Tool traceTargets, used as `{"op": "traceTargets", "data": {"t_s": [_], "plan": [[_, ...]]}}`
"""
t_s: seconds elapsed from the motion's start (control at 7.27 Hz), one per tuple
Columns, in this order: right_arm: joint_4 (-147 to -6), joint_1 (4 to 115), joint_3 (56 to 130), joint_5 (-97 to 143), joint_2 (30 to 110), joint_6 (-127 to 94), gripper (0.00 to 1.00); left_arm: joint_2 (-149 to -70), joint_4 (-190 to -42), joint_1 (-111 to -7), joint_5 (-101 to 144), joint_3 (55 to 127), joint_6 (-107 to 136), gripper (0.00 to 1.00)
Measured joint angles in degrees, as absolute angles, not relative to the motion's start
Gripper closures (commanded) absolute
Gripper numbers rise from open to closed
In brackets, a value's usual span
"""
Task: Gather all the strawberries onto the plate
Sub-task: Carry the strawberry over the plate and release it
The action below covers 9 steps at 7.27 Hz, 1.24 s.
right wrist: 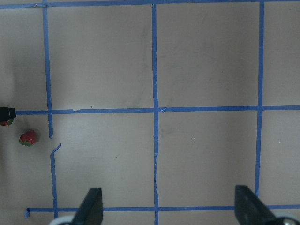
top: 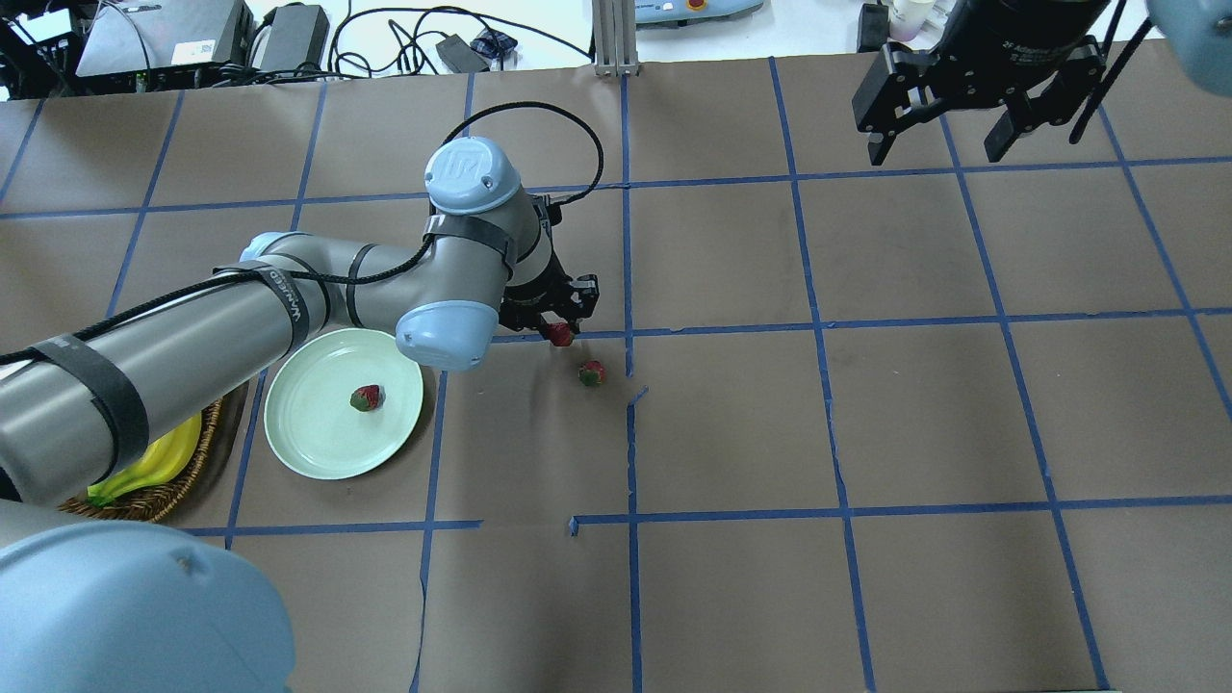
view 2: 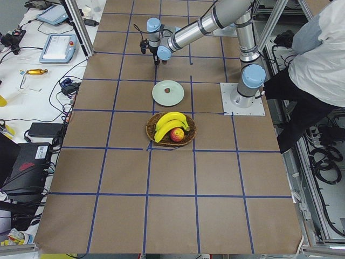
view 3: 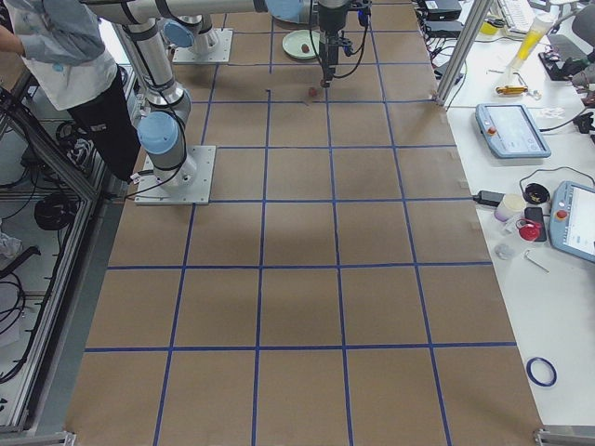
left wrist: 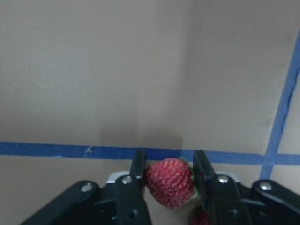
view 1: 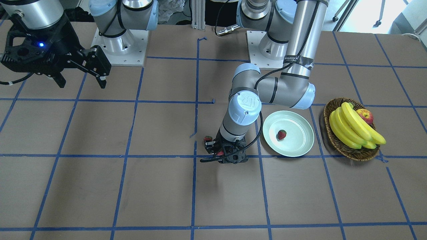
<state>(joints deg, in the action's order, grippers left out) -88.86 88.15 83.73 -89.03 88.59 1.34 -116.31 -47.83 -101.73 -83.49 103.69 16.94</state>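
My left gripper (top: pixel 561 322) is shut on a red strawberry (left wrist: pixel 171 182), held between its two fingers low over the table beside a blue tape line; it also shows in the front view (view 1: pixel 218 152). A second strawberry (top: pixel 591 372) lies loose on the brown paper just beside that gripper, and shows in the front view (view 1: pixel 207 138) and the right wrist view (right wrist: pixel 28 138). A third strawberry (top: pixel 366 397) lies in the pale mint-green plate (top: pixel 318 452), which sits under my left forearm. My right gripper (top: pixel 967 144) hangs open and empty, high at the far right.
An oval wicker basket (view 1: pixel 353 154) with bananas (view 1: pixel 353 128) and a red-yellow apple (view 1: pixel 365 116) stands just beyond the plate (view 1: pixel 300 150). The arm bases (view 1: pixel 116 43) are at the robot's edge. A person (view 2: pixel 318 54) stands beside the table.
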Motion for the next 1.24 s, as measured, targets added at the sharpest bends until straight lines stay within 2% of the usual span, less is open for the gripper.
{"op": "traceTargets", "data": {"t_s": [0.41, 0.83, 0.96, 1.1, 1.24], "plan": [[-88.84, 88.21, 83.76, -88.96, 88.58, 1.33, 0.0, -109.46, -58.98, -93.73, -89.41, 105.94, 2.42, 1.0], [-88.83, 88.26, 84.32, -88.93, 88.62, 1.26, 0.0, -104.31, -62.48, -81.41, -94.84, 114.24, -17.25, 0.98], [-88.85, 88.3, 84.51, -88.89, 88.65, 1.24, 0.0, -103.4, -62.43, -77.4, -95.39, 116.09, -22.27, 0.66], [-88.87, 88.31, 84.59, -88.85, 88.67, 1.24, 0.0, -102.93, -62.35, -74.83, -95.5, 116.92, -25.21, 0.04], [-88.89, 88.32, 84.64, -88.8, 88.68, 1.25, 0.0, -102.75, -62.33, -73.93, -95.32, 117.25, -25.82, 0.0]]}}
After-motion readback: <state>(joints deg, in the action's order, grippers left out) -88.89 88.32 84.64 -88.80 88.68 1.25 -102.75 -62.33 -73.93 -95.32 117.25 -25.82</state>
